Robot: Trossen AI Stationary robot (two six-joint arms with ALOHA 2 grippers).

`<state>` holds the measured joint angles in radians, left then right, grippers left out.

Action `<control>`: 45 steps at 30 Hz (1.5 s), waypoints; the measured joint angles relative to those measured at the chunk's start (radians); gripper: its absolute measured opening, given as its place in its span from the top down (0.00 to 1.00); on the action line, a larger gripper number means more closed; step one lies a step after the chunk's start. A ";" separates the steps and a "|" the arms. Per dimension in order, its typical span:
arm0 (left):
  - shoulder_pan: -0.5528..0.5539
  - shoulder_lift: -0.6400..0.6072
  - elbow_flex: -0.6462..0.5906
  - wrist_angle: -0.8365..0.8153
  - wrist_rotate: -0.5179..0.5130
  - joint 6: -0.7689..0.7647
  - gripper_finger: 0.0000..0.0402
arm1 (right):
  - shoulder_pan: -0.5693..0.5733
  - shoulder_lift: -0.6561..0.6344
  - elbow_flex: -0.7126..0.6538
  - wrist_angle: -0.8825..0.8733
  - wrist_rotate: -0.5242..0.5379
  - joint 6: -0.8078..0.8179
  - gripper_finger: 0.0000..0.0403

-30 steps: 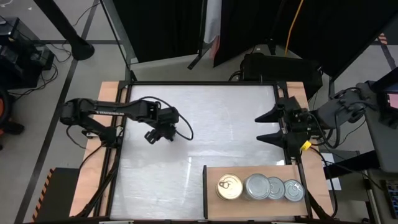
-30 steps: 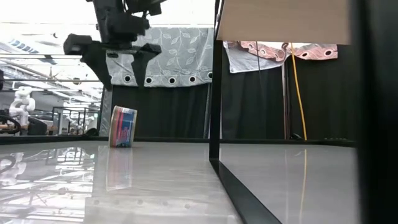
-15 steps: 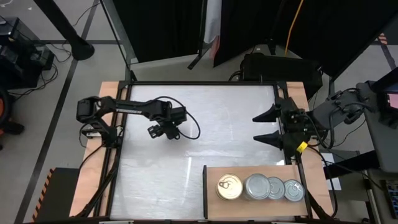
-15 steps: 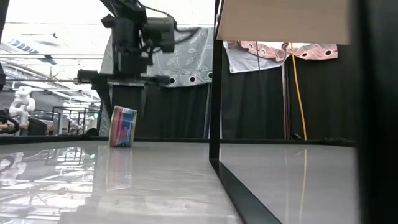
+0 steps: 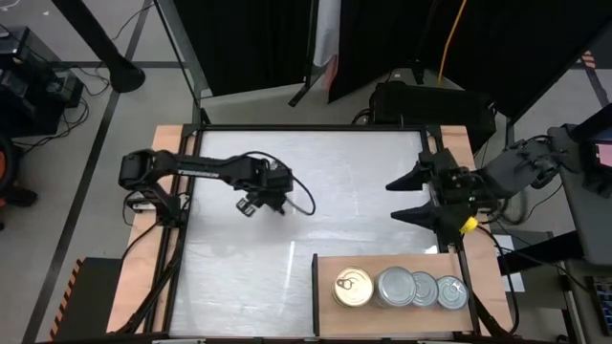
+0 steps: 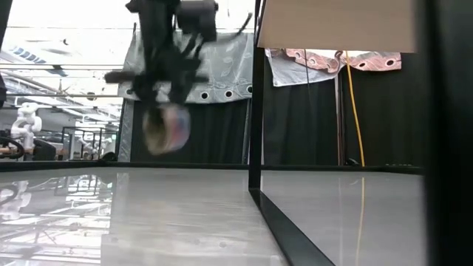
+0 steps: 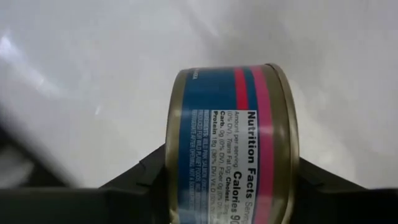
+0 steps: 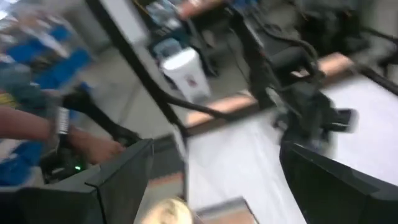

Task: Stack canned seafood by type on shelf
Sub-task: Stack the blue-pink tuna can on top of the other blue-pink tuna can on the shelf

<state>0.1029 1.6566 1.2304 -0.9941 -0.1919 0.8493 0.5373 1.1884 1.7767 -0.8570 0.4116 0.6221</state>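
Observation:
A flat round tin (image 7: pixel 230 143) with a blue and pink label is turned on edge between the fingers of my left gripper (image 5: pixel 261 204), which points down over the table's left half. In the low view the tin (image 6: pixel 164 129) shows blurred, above the white tabletop. The shelf (image 5: pixel 402 263), a light-brown board at the near right, carries a gold pull-ring tin (image 5: pixel 352 288) and silver-topped tins (image 5: pixel 421 289) in a row. My right gripper (image 5: pixel 406 196) hangs open and holds nothing, raised over the table's right side. My left gripper pinches the tin between its two fingers, one finger (image 7: pixel 146 171) against each flat end, with the labelled wall (image 7: pixel 205 180) facing the wrist camera. The fingers come from above, pointing down. The tin stands on edge, lifted clear of the tabletop in the low view.
The shelf is raised on a black frame whose post (image 6: pixel 255 96) stands mid-table in the low view. Wooden strips (image 5: pixel 167 143) border the white tabletop (image 5: pixel 325 172). A person's hand (image 8: pixel 87 146) shows beyond the table in the right wrist view.
My left gripper has come down and a little toward the table's right edge onto the tin that stood on edge on the tabletop. Its fingers have closed on the tin's ends. The tin now shows higher, off the tabletop, and blurred.

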 joint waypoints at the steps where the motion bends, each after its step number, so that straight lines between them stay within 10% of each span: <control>1: -0.014 -0.008 0.046 -0.027 -0.016 -0.084 0.53 | 0.000 -0.001 0.000 0.038 -0.011 -0.033 0.16; 9: -0.095 -0.056 0.518 0.001 0.005 -0.794 0.53 | -0.007 0.029 0.056 0.143 0.100 -0.401 0.18; 16: -0.130 -0.056 0.790 0.418 -0.003 -1.137 0.51 | -0.047 0.116 0.185 0.150 0.183 -0.480 0.19; 30: -0.191 -0.031 0.827 0.763 0.219 -2.038 0.50 | 0.143 0.349 0.407 0.144 0.503 -1.816 0.18; 45: -0.311 0.037 0.827 0.769 0.176 -2.290 0.51 | 0.168 0.425 0.409 0.189 0.602 -2.095 0.26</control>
<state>-0.2080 1.6939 2.0571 -0.2253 -0.0161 -1.4411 0.7052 1.6134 2.1853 -0.6682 1.0137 -1.4733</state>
